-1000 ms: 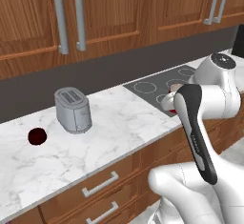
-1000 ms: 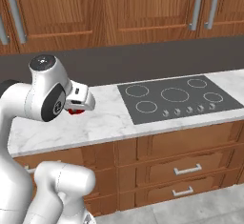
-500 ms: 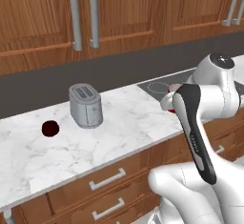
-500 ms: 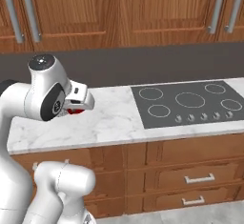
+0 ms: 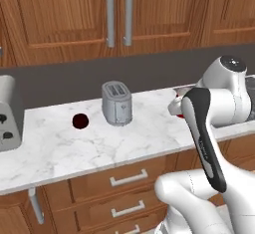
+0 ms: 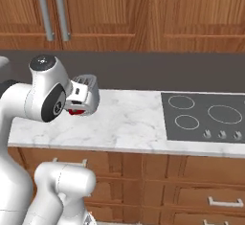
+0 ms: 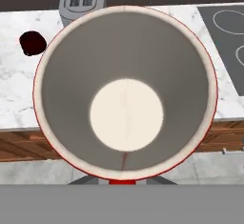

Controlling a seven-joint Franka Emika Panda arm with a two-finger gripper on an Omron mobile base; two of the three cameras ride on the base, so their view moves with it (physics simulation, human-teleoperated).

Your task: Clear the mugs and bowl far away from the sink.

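The gripper [image 6: 76, 110] is clenched on the red mug [image 7: 125, 92], carried upright above the counter's [image 5: 99, 148] front edge, its mouth facing the hand camera. The maroon mug [image 5: 80, 121] sits on the marble left of the toaster [image 5: 116, 102]. Since 1 second ago, the base has turned left: the toaster and maroon mug have slid right in the left base view, and the stovetop [image 6: 210, 118] right in the right base view.

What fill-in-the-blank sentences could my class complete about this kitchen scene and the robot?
1. The gripper holds a red ____.
2. The dark maroon mug stands on the counter beside the silver ____.
3. The toaster has ____ slots on top.
4. The counter is made of white ____.

Missing words: mug; toaster; two; marble
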